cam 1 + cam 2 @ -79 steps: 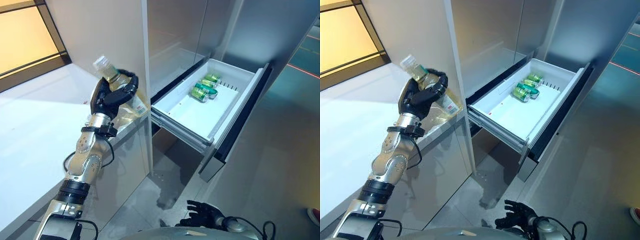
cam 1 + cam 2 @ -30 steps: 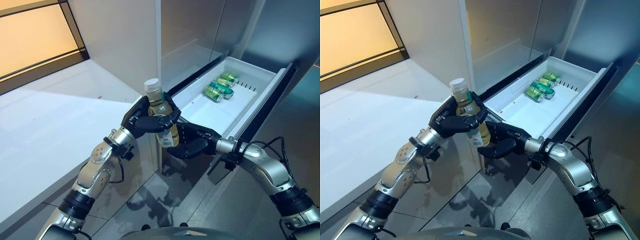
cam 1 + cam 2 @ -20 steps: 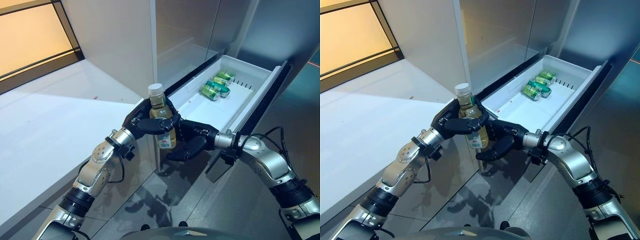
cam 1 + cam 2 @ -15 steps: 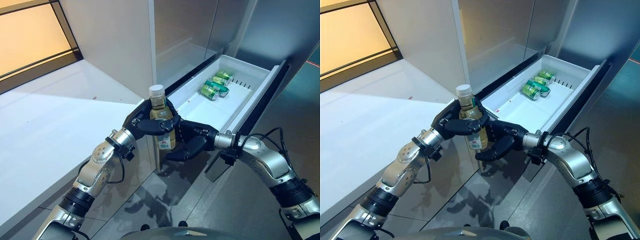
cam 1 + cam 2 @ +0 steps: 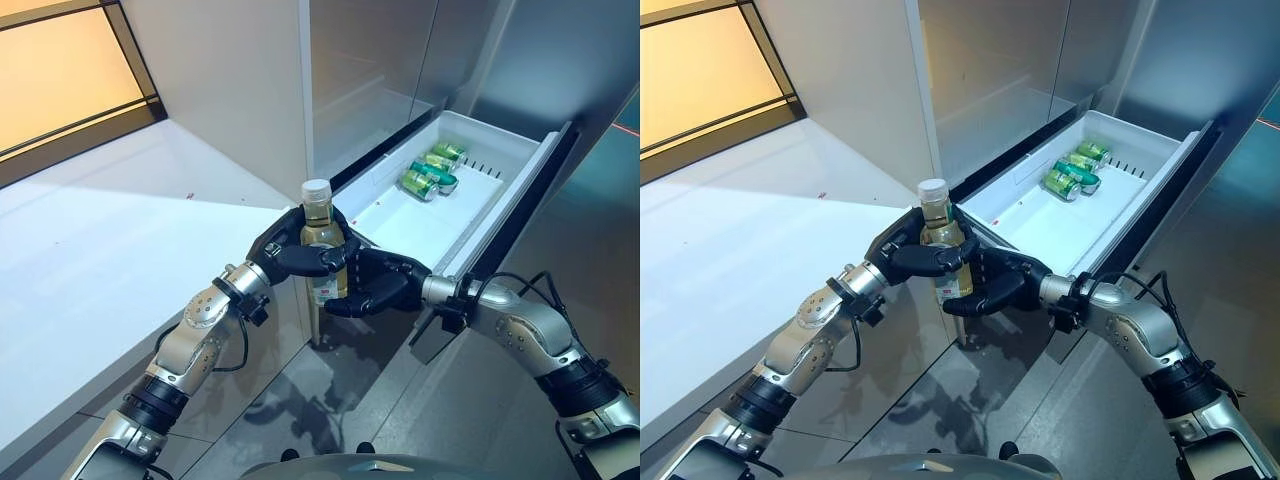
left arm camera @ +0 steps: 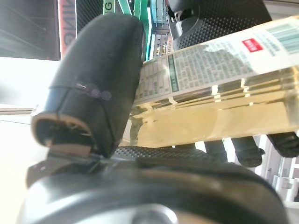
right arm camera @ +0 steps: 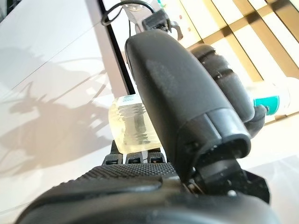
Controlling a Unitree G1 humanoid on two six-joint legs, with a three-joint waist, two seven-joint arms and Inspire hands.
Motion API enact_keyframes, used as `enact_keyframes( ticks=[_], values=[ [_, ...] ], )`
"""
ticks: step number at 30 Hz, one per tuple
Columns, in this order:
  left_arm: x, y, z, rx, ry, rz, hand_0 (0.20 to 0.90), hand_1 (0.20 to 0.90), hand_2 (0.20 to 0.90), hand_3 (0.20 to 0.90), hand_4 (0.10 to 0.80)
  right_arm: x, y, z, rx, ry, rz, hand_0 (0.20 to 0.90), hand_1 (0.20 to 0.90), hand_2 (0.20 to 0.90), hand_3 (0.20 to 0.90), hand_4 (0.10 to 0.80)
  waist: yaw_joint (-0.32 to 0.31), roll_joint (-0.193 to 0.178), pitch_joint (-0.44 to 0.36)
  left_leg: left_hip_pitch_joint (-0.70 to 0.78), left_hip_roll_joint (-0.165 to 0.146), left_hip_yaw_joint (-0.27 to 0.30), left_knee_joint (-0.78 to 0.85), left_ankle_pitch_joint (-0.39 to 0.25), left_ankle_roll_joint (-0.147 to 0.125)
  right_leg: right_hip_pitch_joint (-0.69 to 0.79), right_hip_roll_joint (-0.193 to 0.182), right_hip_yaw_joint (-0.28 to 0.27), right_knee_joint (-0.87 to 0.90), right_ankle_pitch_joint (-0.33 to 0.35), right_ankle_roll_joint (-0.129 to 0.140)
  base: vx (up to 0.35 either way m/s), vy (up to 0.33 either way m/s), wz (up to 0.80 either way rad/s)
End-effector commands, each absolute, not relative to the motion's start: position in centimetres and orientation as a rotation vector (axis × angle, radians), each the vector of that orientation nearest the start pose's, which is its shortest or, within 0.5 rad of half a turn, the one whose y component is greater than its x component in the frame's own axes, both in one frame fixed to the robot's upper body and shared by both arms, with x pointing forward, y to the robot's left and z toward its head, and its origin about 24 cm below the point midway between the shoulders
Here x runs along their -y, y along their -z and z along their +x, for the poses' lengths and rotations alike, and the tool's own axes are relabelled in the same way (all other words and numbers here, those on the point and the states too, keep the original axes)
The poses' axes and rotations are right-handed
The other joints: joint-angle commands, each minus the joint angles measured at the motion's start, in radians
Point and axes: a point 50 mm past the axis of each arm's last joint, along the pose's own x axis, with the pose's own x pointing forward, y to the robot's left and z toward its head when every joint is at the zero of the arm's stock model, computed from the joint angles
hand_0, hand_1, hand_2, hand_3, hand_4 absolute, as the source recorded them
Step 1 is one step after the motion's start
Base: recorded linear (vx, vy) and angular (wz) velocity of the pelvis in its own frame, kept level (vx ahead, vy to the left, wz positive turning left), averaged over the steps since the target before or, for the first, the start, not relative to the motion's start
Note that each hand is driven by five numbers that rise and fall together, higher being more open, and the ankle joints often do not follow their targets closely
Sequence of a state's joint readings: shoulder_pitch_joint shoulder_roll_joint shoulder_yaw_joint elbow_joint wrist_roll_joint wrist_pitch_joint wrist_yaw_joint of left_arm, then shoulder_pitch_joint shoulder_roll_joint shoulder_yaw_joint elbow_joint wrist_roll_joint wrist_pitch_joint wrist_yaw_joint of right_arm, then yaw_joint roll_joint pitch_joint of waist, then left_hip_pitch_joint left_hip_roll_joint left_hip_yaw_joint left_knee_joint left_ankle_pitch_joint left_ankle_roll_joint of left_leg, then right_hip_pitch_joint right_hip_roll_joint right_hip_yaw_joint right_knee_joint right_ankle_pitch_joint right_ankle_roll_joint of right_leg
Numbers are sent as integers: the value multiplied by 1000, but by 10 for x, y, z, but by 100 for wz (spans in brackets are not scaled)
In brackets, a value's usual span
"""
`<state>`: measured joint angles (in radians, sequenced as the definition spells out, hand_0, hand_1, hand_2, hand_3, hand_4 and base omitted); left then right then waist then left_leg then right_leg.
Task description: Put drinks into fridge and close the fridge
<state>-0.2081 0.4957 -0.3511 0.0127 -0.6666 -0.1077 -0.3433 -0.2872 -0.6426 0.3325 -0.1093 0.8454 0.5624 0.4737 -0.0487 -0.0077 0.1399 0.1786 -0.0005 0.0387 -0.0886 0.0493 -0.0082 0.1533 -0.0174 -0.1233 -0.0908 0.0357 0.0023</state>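
Observation:
A clear bottle of yellowish drink with a white cap (image 5: pixel 318 222) stands upright in the air just off the counter's corner, in front of the open fridge drawer (image 5: pixel 523 180). My left hand (image 5: pixel 288 256) is curled round its middle, and it shows against the label in the left wrist view (image 6: pixel 98 79). My right hand (image 5: pixel 384 290) comes in from the drawer side, with fingers and thumb open at the bottle's lower part (image 7: pixel 133 122). Green cans (image 5: pixel 428 172) lie at the drawer's far end.
The white counter (image 5: pixel 100 260) runs along the left, ending at the tall fridge panel (image 5: pixel 260 90). The pulled-out drawer juts over the grey floor (image 5: pixel 440 400); its near half (image 5: pixel 400 228) is bare white.
My left hand carried the bottle from the counter out over its corner. My right hand rose from below, came under the bottle and stayed open at its lower part.

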Motion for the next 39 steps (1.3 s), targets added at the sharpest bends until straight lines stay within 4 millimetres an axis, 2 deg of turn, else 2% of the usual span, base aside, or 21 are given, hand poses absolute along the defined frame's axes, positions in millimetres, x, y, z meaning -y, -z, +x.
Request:
enact_keyframes(
  ticks=[1,4,5,6,7,8,15,20,25,28,29,30,34,35,39],
  values=[
    [-85,-142,273,422,960,-292,300,300,300,200,100,65,-140,248,-109,-1316,483,900,900,900,900,800,9,-25,-66,5,-26,63,34,-112,29,-3,9,-14,74,-80,50,0,0,0],
    [-76,-140,267,401,1047,-327,300,300,300,200,100,59,-132,243,-168,-1326,518,900,900,900,900,800,4,-21,-64,8,-25,68,32,-111,30,-2,11,-9,74,-78,50,0,0,0],
    [-74,-139,266,390,1065,-340,300,300,300,200,100,57,-131,242,-181,-1332,534,853,853,853,845,745,2,-20,-64,9,-24,69,31,-111,31,-3,11,-8,73,-78,50,0,0,0],
    [-72,-138,266,382,1076,-354,300,300,300,200,100,56,-129,241,-189,-1331,545,764,764,764,741,641,1,-20,-64,10,-24,70,31,-110,31,-2,12,-7,73,-77,50,0,0,0],
    [-70,-137,265,372,1090,-366,300,300,300,200,100,54,-129,241,-195,-1329,556,634,634,634,590,490,0,-19,-64,11,-24,70,30,-110,31,0,12,-7,72,-77,50,0,0,0],
    [-69,-136,264,366,1104,-370,300,300,300,200,100,53,-128,240,-199,-1334,564,302,302,302,203,103,-1,-19,-64,12,-24,71,30,-110,31,0,12,-6,71,-77,50,0,0,0],
    [-55,-127,255,284,1257,-375,300,300,300,200,100,45,-124,236,-251,-1324,582,300,300,300,200,100,-4,-15,-63,12,-25,68,29,-109,34,-1,15,1,69,-74,47,0,0,0],
    [-52,-125,253,257,1305,-396,300,300,300,200,100,41,-126,237,-276,-1283,682,300,300,300,200,100,-9,-10,-63,14,-26,68,26,-108,37,1,16,7,64,-72,47,0,0,0],
    [-45,-127,248,260,1319,-424,300,300,300,200,100,36,-130,239,-235,-1234,754,300,300,300,200,100,-11,-4,-62,12,-27,68,28,-107,38,1,16,10,61,-71,46,0,0,0],
    [-41,-129,248,273,1303,-423,300,300,300,200,100,37,-135,246,-146,-1167,711,300,300,300,200,100,-11,-3,-61,12,-27,66,27,-106,39,1,15,9,61,-70,44,0,0,0],
    [-42,-131,250,291,1263,-408,479,479,479,409,309,41,-140,252,-68,-1123,644,300,300,300,200,100,-12,-2,-60,11,-27,66,28,-106,39,0,15,11,61,-71,43,0,0,0],
    [-44,-133,252,313,1215,-396,900,900,900,900,800,46,-145,257,7,-1078,575,300,300,300,200,100,-11,-2,-60,11,-27,65,28,-106,38,0,15,11,61,-71,43,0,0,0],
    [-59,-144,264,409,1004,-369,900,900,900,900,800,74,-182,279,298,-849,303,300,300,300,200,100,-7,-5,-61,11,-27,63,29,-110,38,1,16,10,61,-73,40,0,0,0],
    [-68,-150,268,464,915,-352,900,900,900,900,800,89,-203,287,402,-743,178,300,300,300,200,100,-3,-10,-63,8,-27,62,33,-114,37,0,17,10,63,-76,37,0,0,0],
    [-85,-161,272,562,748,-295,900,900,900,900,800,118,-234,299,490,-566,27,300,300,300,200,100,2,-20,-61,7,-27,59,38,-122,36,-1,19,7,71,-83,32,0,0,0]
  ],
)
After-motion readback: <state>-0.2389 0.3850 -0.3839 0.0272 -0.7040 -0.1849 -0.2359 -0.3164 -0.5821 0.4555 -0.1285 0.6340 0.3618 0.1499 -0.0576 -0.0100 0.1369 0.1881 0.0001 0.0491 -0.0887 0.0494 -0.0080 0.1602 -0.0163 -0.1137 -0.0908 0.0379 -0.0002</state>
